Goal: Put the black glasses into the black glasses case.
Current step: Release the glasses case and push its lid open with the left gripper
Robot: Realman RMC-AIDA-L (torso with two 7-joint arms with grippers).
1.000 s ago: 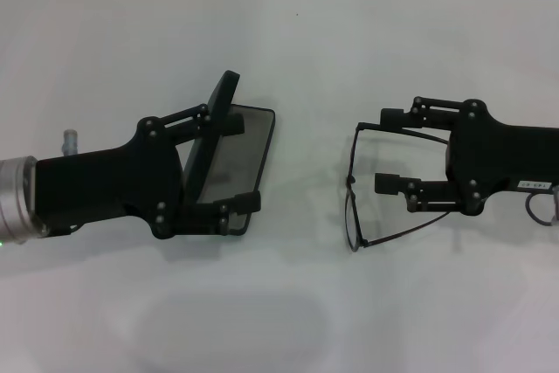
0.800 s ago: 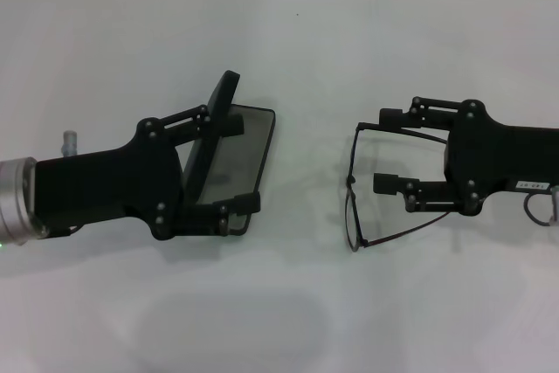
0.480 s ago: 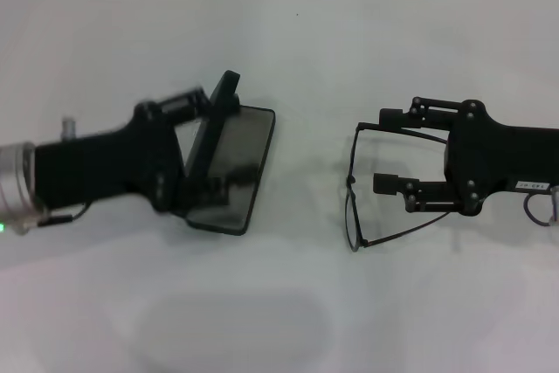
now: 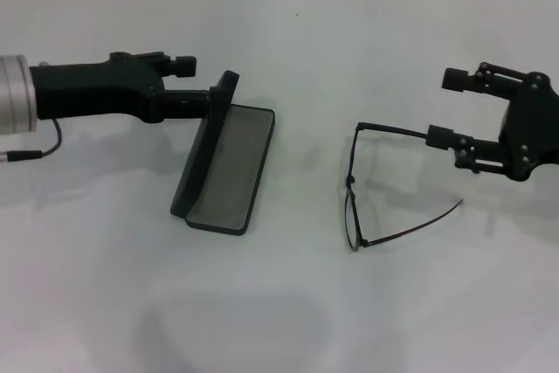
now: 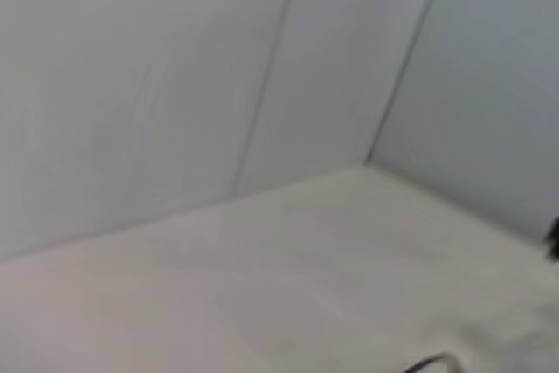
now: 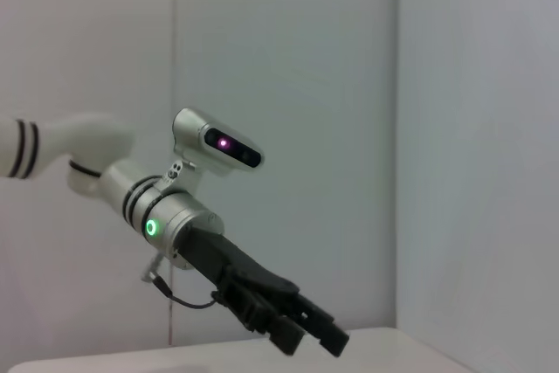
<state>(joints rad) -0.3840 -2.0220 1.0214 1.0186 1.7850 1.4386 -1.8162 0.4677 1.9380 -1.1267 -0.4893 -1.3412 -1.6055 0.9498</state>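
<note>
Layout of case, glasses and grippers on the table [image 4: 279, 303].
Open glasses case [image 4: 225, 163] lies left, glasses [image 4: 354, 183] right; left gripper [image 4: 188, 85] beside the lid's far end, right gripper [image 4: 445, 107] at the glasses' right.

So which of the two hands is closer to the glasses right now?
The right hand: its lower finger sits at the tip of the black glasses' far temple. The left hand is over by the black glasses case lid.

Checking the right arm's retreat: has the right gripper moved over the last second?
Yes. The right gripper pulled back rightward, off the black glasses, which stayed put.
</note>
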